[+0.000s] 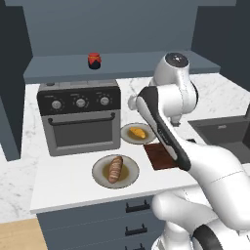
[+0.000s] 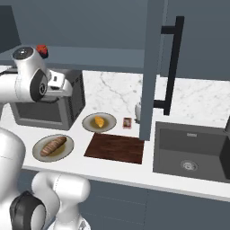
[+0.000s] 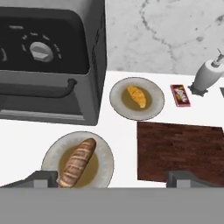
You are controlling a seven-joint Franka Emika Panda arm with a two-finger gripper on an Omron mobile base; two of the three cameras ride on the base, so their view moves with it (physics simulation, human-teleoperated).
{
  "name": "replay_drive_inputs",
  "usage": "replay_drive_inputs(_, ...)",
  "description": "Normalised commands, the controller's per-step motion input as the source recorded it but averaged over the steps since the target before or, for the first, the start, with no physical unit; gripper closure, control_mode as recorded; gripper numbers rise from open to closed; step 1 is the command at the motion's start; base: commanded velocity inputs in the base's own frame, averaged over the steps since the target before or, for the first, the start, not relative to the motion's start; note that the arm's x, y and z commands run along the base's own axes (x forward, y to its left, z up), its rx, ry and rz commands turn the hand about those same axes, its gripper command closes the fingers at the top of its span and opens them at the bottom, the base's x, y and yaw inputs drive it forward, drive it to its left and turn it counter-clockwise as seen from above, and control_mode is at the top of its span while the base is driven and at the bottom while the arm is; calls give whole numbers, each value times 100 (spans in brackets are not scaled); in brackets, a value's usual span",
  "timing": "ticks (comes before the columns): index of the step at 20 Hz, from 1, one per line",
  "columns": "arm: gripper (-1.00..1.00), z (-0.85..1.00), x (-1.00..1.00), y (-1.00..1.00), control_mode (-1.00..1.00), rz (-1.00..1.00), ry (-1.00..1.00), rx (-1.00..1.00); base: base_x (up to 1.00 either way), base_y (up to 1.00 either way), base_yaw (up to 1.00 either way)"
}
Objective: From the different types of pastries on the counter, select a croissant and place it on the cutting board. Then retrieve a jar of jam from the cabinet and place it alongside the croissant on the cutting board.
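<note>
croissant (image 3: 137, 96) lies diagonal, apparently, on plate (image 3: 151, 112).

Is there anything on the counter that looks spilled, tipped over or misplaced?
Nothing stands out. The croissant and the brown loaf each lie on their plates, the cutting board lies flat and bare, and the pump bottle stands upright.
</note>
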Motion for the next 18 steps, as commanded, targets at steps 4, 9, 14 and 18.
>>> replay_drive_inputs(4,-100,-6,-18,24,-100,0,-8,0,0,0,0)
replay_drive_inputs(9,-100,-30,-37,12,-100,0,-18,0,0,0,0)
replay_drive_inputs(14,-100,58,3,28,-100,2,-19,2,0,0,0)
replay_drive_inputs(18,-100,100,36,36,-100,12,-5,4,0,0,0)
